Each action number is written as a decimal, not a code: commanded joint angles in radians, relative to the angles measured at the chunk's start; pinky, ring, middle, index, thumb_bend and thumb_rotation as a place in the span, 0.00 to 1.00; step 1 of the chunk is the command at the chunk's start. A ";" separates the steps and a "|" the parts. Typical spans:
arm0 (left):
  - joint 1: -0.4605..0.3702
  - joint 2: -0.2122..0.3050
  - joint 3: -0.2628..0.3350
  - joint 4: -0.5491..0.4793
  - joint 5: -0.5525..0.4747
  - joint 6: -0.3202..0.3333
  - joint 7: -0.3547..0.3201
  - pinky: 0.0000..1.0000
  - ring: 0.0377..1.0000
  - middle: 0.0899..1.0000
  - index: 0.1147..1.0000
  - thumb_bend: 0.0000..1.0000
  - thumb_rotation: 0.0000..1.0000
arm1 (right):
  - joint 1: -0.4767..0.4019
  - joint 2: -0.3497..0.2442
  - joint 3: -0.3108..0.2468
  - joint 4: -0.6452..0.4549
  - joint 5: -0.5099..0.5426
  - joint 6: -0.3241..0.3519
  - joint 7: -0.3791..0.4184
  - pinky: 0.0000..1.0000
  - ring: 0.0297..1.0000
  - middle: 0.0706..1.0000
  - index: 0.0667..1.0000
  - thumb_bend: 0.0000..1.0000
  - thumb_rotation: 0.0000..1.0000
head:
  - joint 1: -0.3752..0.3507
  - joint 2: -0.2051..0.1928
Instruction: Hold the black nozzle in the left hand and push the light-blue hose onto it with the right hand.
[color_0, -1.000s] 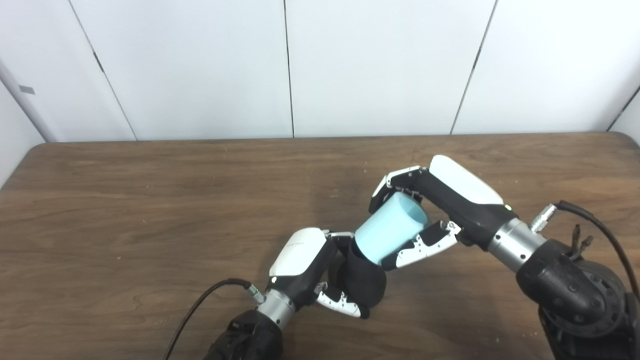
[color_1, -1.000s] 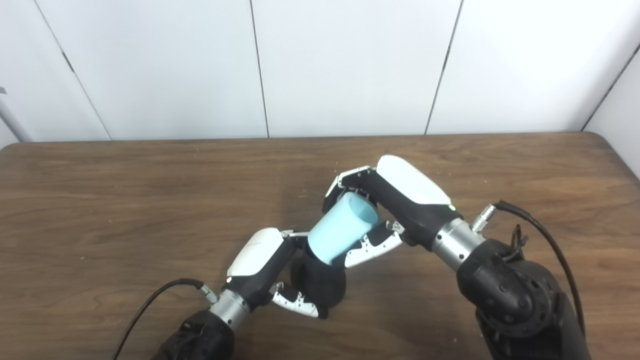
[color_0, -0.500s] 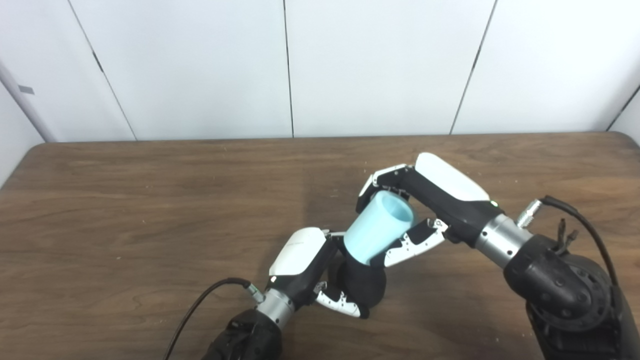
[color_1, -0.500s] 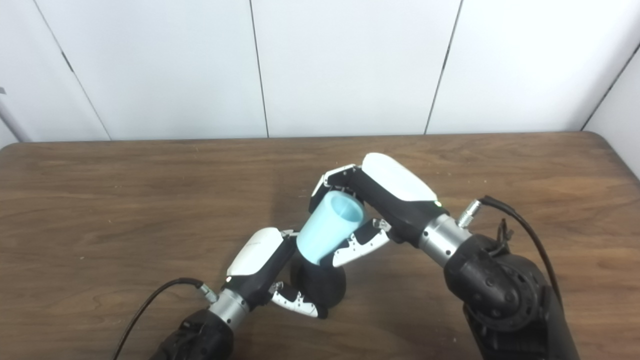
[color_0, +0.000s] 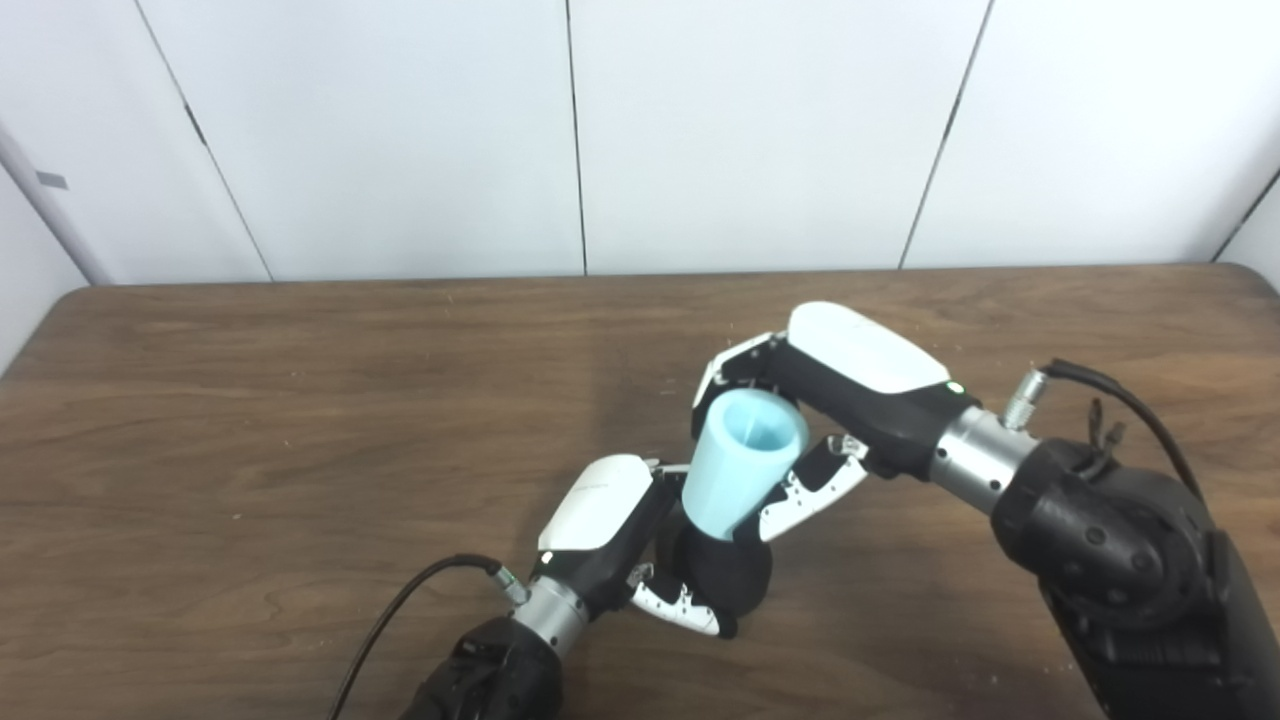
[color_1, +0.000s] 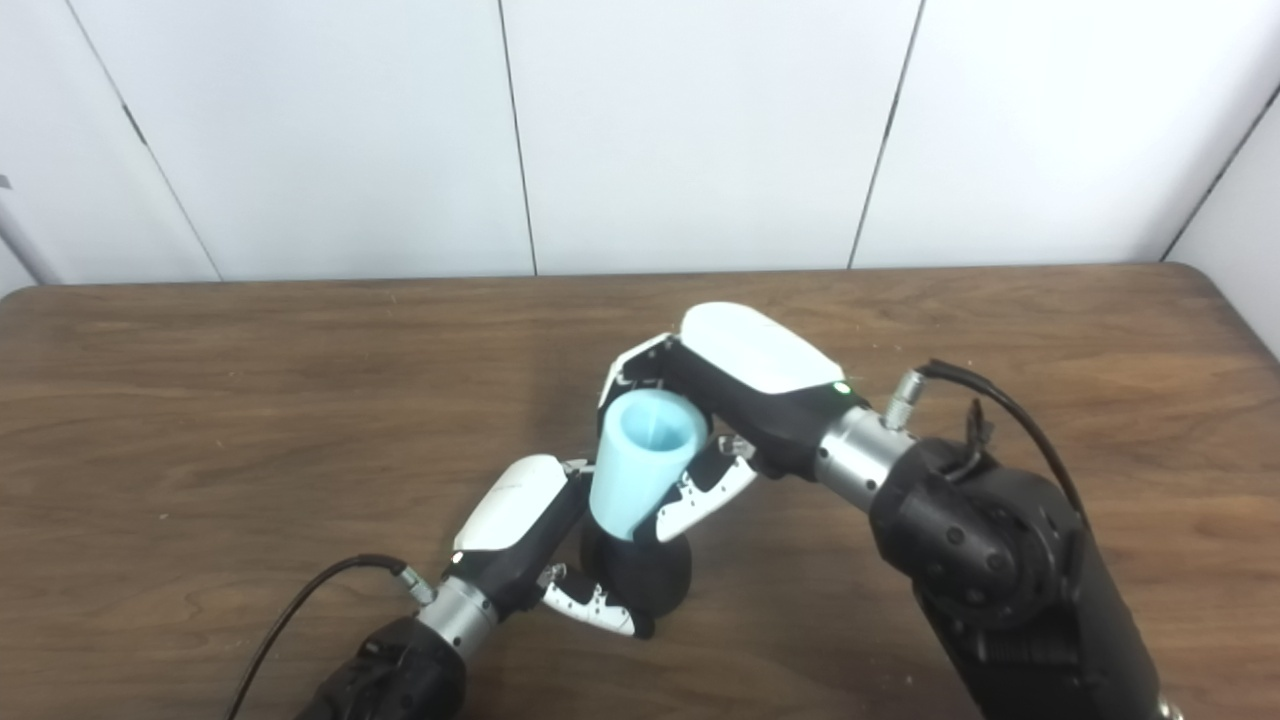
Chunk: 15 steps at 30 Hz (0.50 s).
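The black nozzle stands near the table's front middle, with my left hand part open around its lower body. The light-blue hose, a short tapered tube, sits over the nozzle's top, nearly upright with its open end facing up. My right hand is shut on the hose, fingers behind it and thumb in front. The nozzle's tip is hidden inside the hose. In the right eye view the hose stands above the nozzle.
A brown wooden table spreads under both arms, with white wall panels behind its far edge. A black cable trails from my left wrist, another cable loops off my right forearm.
My right hand has swung left and tipped the hose from a lean to the right to nearly upright over the nozzle. My left hand and the nozzle stayed put.
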 joint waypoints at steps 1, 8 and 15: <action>0.044 0.018 -0.035 0.052 -0.002 0.053 -0.108 0.85 0.62 0.41 0.43 0.52 0.00 | -0.041 -0.027 0.010 -0.008 0.009 -0.015 0.035 0.31 0.42 0.49 0.47 0.50 0.00 | 0.001 0.001; 0.043 0.012 -0.034 0.051 0.002 0.057 -0.111 0.85 0.62 0.41 0.43 0.52 0.00 | -0.081 -0.070 0.043 0.002 0.021 -0.036 0.074 0.31 0.42 0.49 0.46 0.50 0.00 | -0.002 0.007; 0.046 0.007 -0.032 0.052 0.006 0.059 -0.108 0.84 0.62 0.41 0.43 0.52 0.00 | -0.067 -0.065 0.053 -0.008 0.043 -0.029 0.069 0.31 0.42 0.48 0.46 0.50 0.00 | -0.005 0.011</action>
